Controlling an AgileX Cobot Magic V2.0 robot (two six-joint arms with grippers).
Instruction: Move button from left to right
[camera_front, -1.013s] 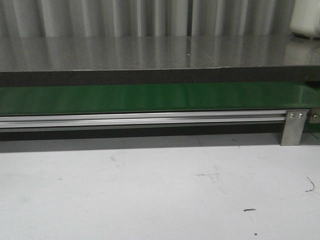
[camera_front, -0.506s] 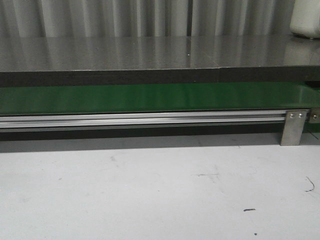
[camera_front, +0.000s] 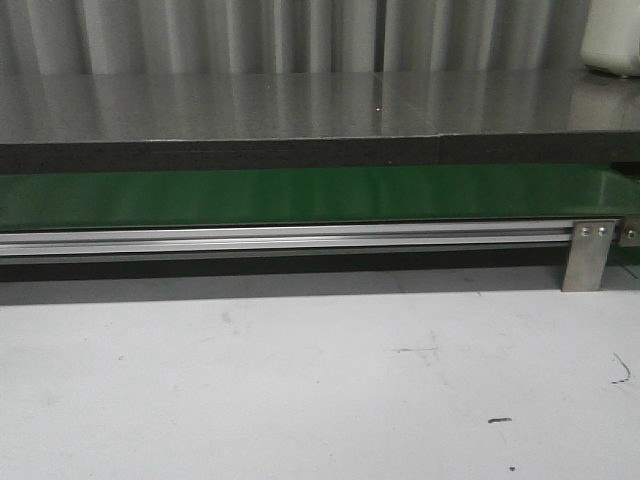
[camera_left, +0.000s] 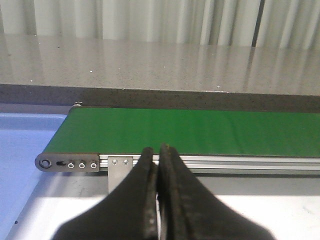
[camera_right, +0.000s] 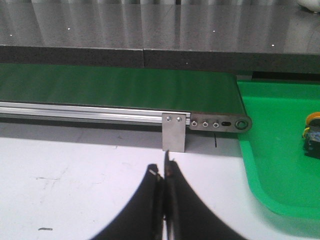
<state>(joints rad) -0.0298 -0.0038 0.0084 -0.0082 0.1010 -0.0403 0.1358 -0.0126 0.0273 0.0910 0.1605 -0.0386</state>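
The button (camera_right: 313, 134), an orange-yellow cap on a black body, shows only at the edge of the right wrist view, lying in a green tray (camera_right: 270, 165). My right gripper (camera_right: 163, 170) is shut and empty over the white table, short of the conveyor's metal bracket (camera_right: 174, 131) and apart from the button. My left gripper (camera_left: 157, 150) is shut and empty, in front of the green conveyor belt (camera_left: 190, 131) near its end roller. Neither gripper nor the button shows in the front view.
The green belt (camera_front: 300, 195) with its aluminium rail (camera_front: 280, 238) runs across the white table (camera_front: 300, 380). A dark grey counter (camera_front: 300, 105) stands behind it. A blue tray (camera_left: 20, 150) lies beside the belt's left end. A white object (camera_front: 612, 40) sits far right.
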